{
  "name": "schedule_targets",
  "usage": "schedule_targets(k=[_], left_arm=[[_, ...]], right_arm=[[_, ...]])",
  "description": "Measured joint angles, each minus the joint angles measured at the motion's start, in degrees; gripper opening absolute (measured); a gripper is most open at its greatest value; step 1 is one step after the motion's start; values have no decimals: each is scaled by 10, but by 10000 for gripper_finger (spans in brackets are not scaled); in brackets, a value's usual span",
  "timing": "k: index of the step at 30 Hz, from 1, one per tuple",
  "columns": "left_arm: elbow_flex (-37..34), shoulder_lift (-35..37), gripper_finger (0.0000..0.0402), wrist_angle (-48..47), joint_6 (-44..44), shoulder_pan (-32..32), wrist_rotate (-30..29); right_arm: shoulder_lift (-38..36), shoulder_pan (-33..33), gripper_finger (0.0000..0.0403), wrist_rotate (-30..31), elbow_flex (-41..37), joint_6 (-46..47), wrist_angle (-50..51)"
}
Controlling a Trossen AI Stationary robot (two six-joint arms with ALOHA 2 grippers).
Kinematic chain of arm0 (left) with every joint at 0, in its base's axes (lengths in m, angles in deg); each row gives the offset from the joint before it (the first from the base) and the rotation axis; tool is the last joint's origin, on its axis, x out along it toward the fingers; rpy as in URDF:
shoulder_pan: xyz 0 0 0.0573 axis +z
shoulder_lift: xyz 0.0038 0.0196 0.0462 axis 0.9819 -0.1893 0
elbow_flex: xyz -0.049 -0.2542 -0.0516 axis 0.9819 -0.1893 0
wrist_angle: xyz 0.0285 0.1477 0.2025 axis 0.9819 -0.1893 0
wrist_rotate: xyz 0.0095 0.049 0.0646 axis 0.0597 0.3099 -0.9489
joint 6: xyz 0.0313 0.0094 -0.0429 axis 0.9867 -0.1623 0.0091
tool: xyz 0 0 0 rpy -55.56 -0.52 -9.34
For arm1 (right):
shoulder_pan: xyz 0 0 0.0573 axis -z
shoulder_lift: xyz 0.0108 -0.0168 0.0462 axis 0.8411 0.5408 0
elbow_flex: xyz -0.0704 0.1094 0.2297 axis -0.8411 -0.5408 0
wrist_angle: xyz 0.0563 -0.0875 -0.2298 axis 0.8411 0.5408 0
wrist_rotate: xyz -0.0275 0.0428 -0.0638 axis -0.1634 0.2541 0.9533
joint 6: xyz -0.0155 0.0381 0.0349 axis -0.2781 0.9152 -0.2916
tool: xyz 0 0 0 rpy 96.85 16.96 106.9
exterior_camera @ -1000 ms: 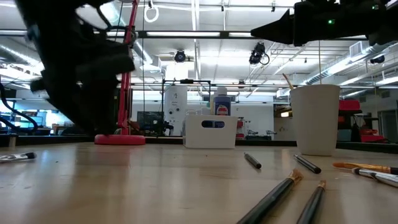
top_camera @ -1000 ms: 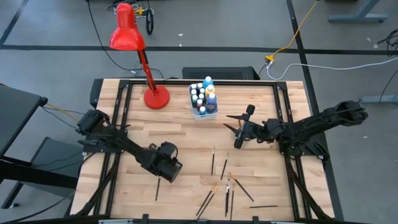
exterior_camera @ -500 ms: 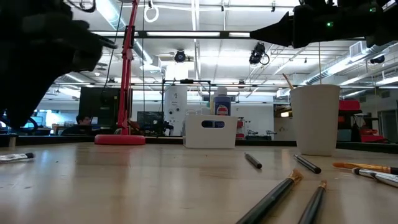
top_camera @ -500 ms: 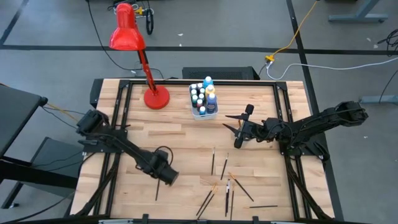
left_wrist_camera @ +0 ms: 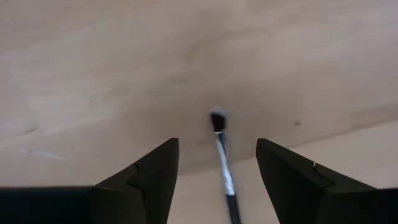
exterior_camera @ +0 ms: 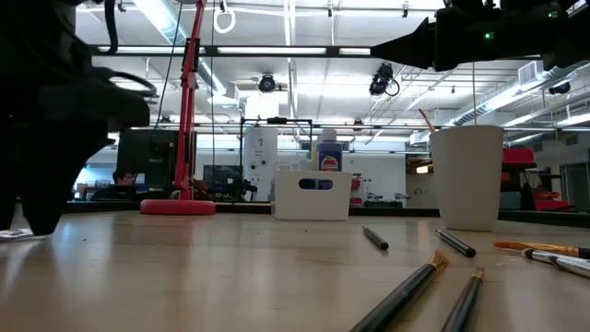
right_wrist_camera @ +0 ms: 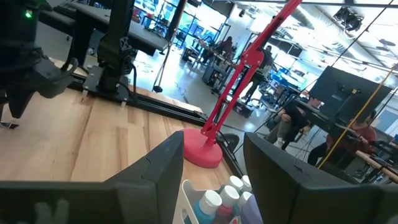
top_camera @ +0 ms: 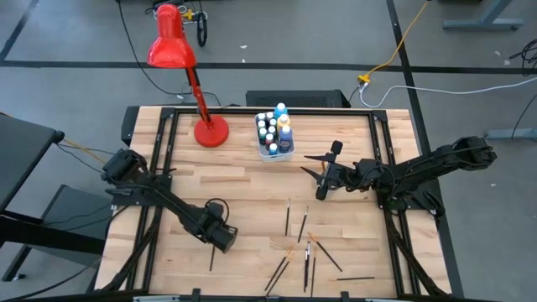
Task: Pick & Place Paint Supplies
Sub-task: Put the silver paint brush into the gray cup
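While the left gripper hangs low over the near-left part of the wooden table, its fingers spread wide and empty, a lone paintbrush lies on the boards directly between them in the left wrist view, bristle end pointing away from the wrist. In the high view that same brush sits just on the near side of the gripper, well apart from the others. The step in hand looks like the approach to a pick: the jaws straddle the brush but do not yet touch it. The next move probably calls for a short drop until the fingertips reach the wood, then a close across the thin handle, which could roll or slip out if the jaws land off-centre. To the right, near the front edge, a scatter of paintbrushes lies loose, some crossing one another. Farther back, the right gripper waits above the middle-right of the table, fingers parted and holding nothing. Beyond it, at the far edge, the white tub holds white-capped paint bottles, just beside the red desk lamp.
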Motion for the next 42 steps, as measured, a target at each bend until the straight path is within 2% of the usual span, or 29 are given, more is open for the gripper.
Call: schedule_targets(k=[7, 10, 16, 22, 24, 28, 32, 42], left_arm=[[-18, 2, 222, 29, 1, -1, -14], [-18, 2, 206, 21, 12, 1, -15], [-18, 0, 142, 14, 16, 1, -57], [-19, -1, 71, 24, 22, 3, -134], [-19, -1, 49, 30, 30, 6, -129], [-19, -1, 10, 31, 61, 10, -78], [-19, 0, 13, 33, 99, 10, -69], [-19, 0, 79, 34, 182, 35, -89]], right_arm=[[0, 0, 169, 0, 0, -1, 0], [0, 0, 169, 0, 0, -1, 0], [0, 0, 169, 0, 0, -2, 0], [0, 0, 169, 0, 0, -2, 0], [0, 0, 169, 0, 0, -2, 0], [0, 0, 169, 0, 0, -2, 0], [0, 0, 169, 0, 0, -2, 0], [0, 0, 169, 0, 0, -2, 0]])
